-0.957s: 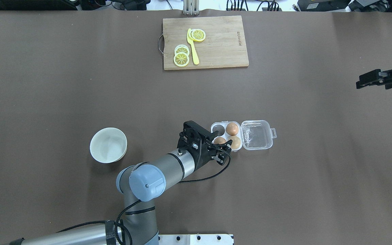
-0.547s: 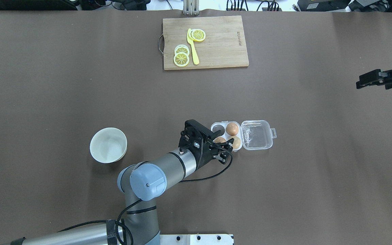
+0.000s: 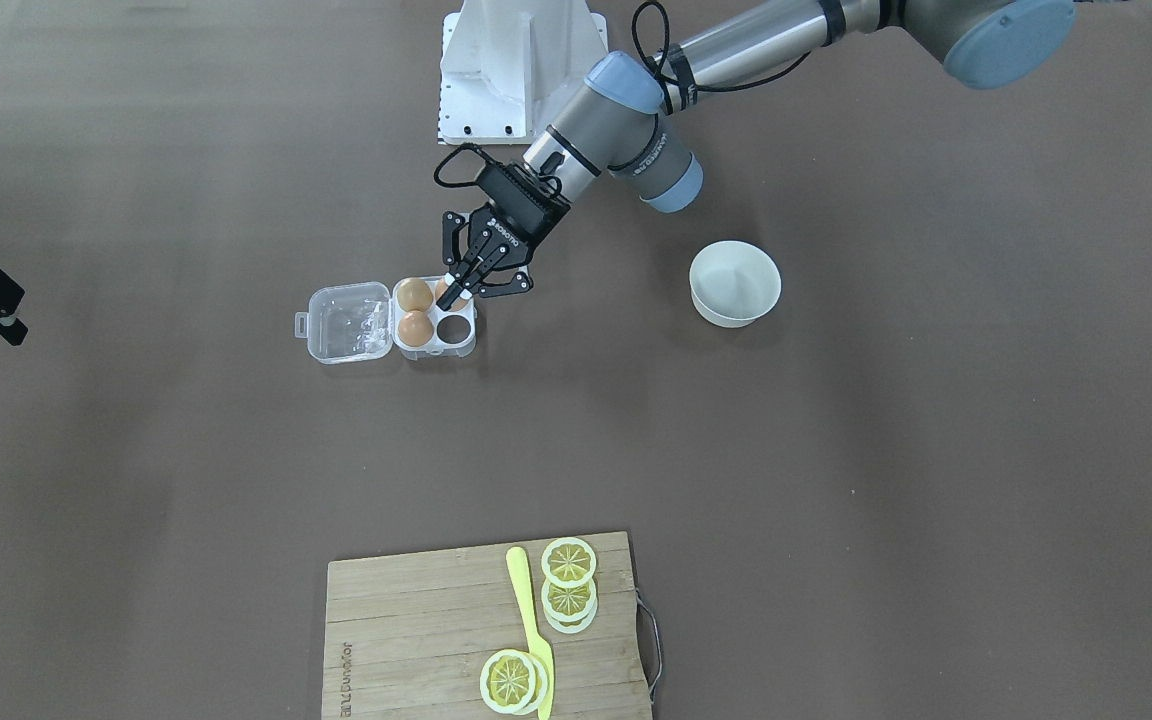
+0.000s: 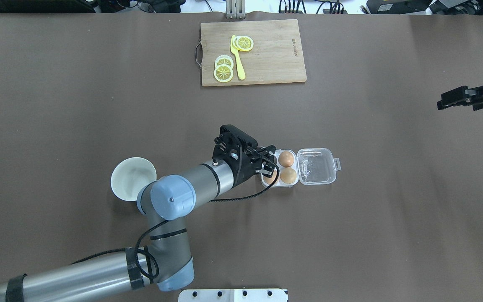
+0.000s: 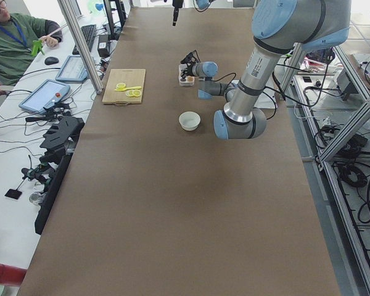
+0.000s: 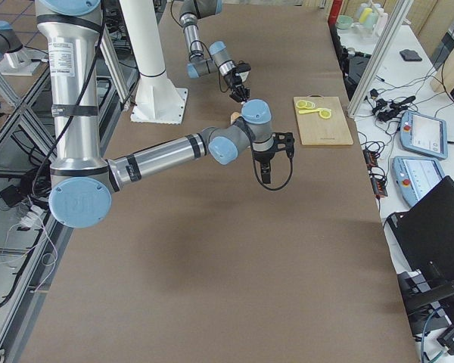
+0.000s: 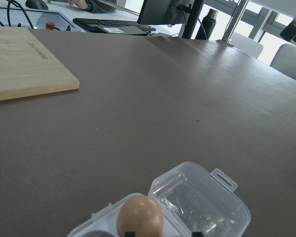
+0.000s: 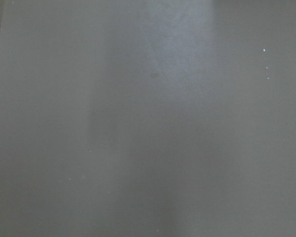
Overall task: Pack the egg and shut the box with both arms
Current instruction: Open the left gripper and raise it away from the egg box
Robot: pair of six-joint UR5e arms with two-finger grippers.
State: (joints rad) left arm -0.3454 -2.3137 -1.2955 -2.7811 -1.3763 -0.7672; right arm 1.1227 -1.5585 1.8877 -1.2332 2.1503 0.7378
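Observation:
The clear box (image 3: 436,353) lies open mid-table, its lid (image 4: 318,167) flat to the right in the overhead view. Two brown eggs (image 4: 286,159) (image 4: 288,175) fill the cells beside the lid. A third egg (image 4: 272,175) rests in the near-left cell, partly under my left gripper (image 4: 271,160). That gripper is nearly shut and hovers over the box's left half, holding nothing. The far-left cell (image 3: 453,328) is empty. The left wrist view shows one egg (image 7: 140,216) and the lid (image 7: 202,207). My right gripper (image 4: 451,98) hangs far off at the table's right edge; it is open.
A wooden cutting board (image 4: 275,63) with lemon slices and a yellow knife lies at the far side. A white bowl (image 4: 128,178) stands left of the box, partly under my left elbow. The white pedestal (image 3: 521,70) is at the robot's side. A person sits beyond the table's far edge (image 5: 12,37).
My left gripper has shifted from over the near-left cell toward the far-left one, leaving the egg in its cell. The left elbow swung left over the bowl. The right arm barely moved.

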